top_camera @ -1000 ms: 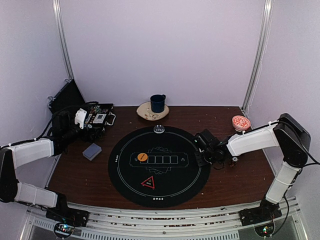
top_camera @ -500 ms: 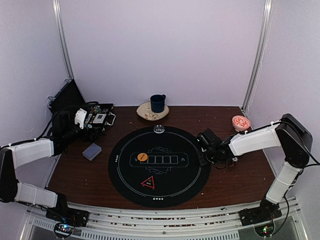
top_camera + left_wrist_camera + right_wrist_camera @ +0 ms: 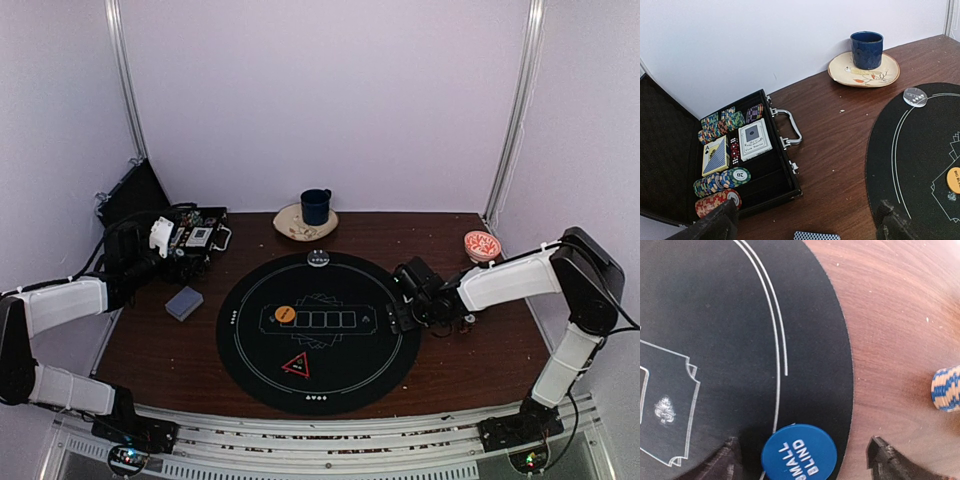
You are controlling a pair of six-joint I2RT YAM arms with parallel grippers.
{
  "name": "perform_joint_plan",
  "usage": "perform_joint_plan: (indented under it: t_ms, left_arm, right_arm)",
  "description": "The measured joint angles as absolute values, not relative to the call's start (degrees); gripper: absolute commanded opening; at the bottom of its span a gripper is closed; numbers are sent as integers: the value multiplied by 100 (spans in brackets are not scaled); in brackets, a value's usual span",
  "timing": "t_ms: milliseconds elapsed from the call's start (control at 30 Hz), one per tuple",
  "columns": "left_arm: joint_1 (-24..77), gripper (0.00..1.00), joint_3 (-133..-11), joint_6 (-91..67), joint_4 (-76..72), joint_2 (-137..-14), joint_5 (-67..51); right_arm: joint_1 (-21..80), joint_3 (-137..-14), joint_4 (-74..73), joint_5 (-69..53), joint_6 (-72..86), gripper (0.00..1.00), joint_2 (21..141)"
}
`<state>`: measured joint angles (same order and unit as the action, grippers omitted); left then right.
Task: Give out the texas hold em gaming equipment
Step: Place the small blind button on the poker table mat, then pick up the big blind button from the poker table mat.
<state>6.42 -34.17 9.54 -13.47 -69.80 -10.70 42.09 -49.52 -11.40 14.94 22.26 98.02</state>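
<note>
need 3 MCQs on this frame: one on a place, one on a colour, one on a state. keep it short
1. The blue SMALL BLIND disc lies:
A) on the right edge of the mat, between the open jaws of the right gripper
B) at the mat's centre
C) off the mat, on the left side

2. The button disc at the left end of the mat's row of card boxes is:
A) green
B) orange
C) purple

3. The chip case is:
A) shut and latched
B) upside down
C) open, its contents showing

Answers:
1 A: the right wrist view shows the disc on the mat's rim with a jaw on each side.
2 B: it is orange in the top view.
3 C: the left wrist view shows the lid back, with chips and cards inside.
</note>
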Motion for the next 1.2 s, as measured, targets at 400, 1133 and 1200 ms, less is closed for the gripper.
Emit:
perform_joint_plan:
  t_ms: [400,1133,1200]
  left_arm:
    - [642,98,-3417,954,-1347,-6836,-1039]
    - [642,98,-3417,950,-1345,-6761,-1004]
    - [642,98,-3417,950,-1345,-6748,-1004]
  right_arm:
    - [5603,-6014,-1109,1485,1404,100,9456]
    - [6292,-10689,-1850,961,1881,92,13531]
    - [6241,-10634,-1850,945,2021,91,13559]
